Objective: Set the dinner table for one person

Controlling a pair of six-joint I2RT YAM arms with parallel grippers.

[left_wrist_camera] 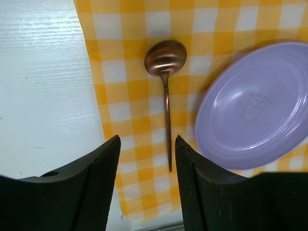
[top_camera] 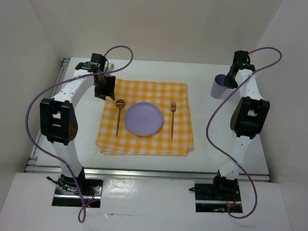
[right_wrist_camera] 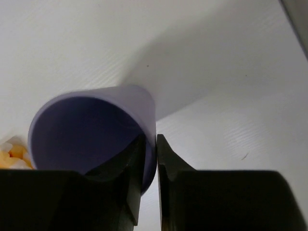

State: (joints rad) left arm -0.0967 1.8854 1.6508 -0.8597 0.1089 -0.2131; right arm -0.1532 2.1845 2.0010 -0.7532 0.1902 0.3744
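A lilac plate (top_camera: 143, 119) sits mid-cloth on the white dinner table (top_camera: 216, 130), with a copper spoon (top_camera: 118, 115) to its left and a copper fork (top_camera: 172, 118) to its right. My left gripper (top_camera: 103, 93) is open and empty, hovering over the cloth's far left corner; the left wrist view shows the spoon (left_wrist_camera: 166, 91) and plate (left_wrist_camera: 255, 106) beyond my gripper (left_wrist_camera: 147, 144). My right gripper (top_camera: 230, 81) is shut on the rim of a lilac cup (top_camera: 217, 86) at the far right; one finger is inside the cup (right_wrist_camera: 96, 130), one outside (right_wrist_camera: 150, 144).
The yellow-and-white checked cloth (top_camera: 152, 144) lies folded under the plate and cutlery. White walls enclose the table, and metal rails (top_camera: 140, 173) run along the near and left edges. Purple cables loop off both arms.
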